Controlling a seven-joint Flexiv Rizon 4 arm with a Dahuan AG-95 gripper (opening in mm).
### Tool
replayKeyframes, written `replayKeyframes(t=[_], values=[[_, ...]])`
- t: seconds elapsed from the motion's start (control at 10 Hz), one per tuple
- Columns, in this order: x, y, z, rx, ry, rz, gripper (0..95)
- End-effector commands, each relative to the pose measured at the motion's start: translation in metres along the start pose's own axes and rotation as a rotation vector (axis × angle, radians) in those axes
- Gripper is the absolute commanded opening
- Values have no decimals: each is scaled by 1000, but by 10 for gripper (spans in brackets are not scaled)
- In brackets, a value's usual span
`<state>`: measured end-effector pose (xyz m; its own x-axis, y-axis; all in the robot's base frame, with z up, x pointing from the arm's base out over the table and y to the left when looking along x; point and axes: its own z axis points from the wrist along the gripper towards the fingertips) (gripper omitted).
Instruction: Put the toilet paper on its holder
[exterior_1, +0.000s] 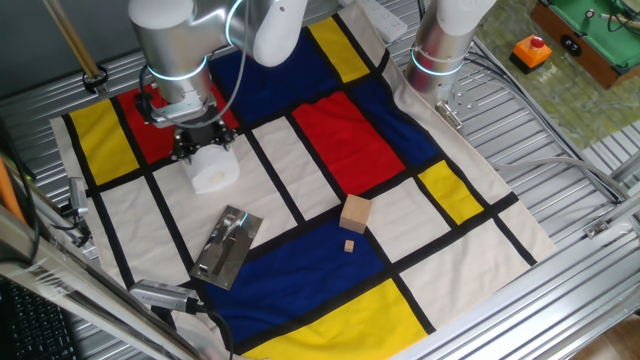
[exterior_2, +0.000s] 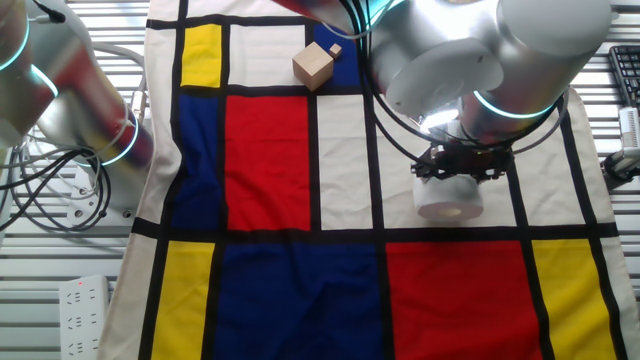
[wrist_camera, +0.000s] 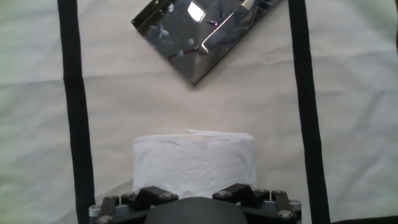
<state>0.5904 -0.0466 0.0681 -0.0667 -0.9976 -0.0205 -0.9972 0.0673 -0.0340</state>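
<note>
The pincer (wrist_camera: 194, 198) sits over the toilet paper (wrist_camera: 194, 163); I cannot tell if it grips. The roll seems soft and light; hold its sides gently.

Cut off at the top edge, toward 1 o'clock: holder (wrist_camera: 208, 38). Hidden behind the toilet paper (wrist_camera: 194, 163): fingertips of gripper (wrist_camera: 194, 198), grip state unreadable.
</note>
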Motion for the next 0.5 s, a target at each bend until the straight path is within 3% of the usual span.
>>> replayKeyframes(t=[0.1, 0.3, 0.5], values=[[-1, -1, -8, 0, 9, 38, 0], [-4, -1, -25, 1, 16, 83, 0], [-5, -1, -27, 1, 13, 129, 0]])
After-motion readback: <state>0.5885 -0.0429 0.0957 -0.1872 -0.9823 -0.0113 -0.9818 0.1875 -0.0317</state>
